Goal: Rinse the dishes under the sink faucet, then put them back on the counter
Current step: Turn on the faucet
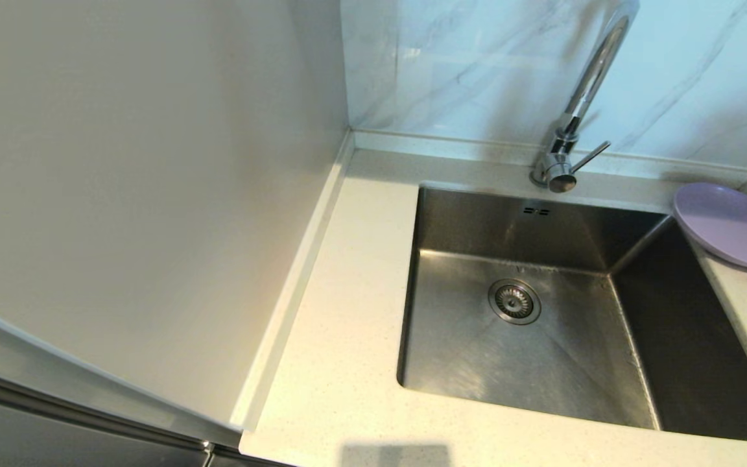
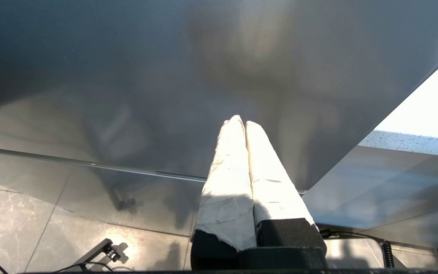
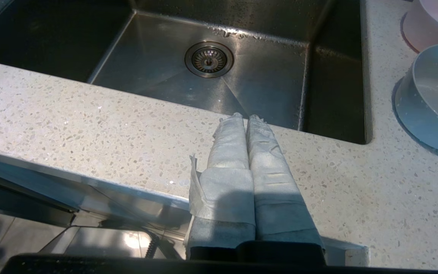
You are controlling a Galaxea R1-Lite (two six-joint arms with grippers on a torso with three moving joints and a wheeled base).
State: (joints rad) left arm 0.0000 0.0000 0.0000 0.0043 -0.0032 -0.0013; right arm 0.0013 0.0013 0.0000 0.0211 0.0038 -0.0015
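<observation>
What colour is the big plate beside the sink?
Lilac; the plate shows best in the head view.

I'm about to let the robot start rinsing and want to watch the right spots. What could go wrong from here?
1. The lilac plate overhangs the sink edge; a nudge might tip it in.
2. The pink dish and blue-grey bowl sit close together; gripping one may bump the other.
3. The right gripper is shut and must open first.

Kitchen (steel sink (image 1: 542, 311), faucet (image 1: 574, 123), counter (image 1: 341, 324))
</observation>
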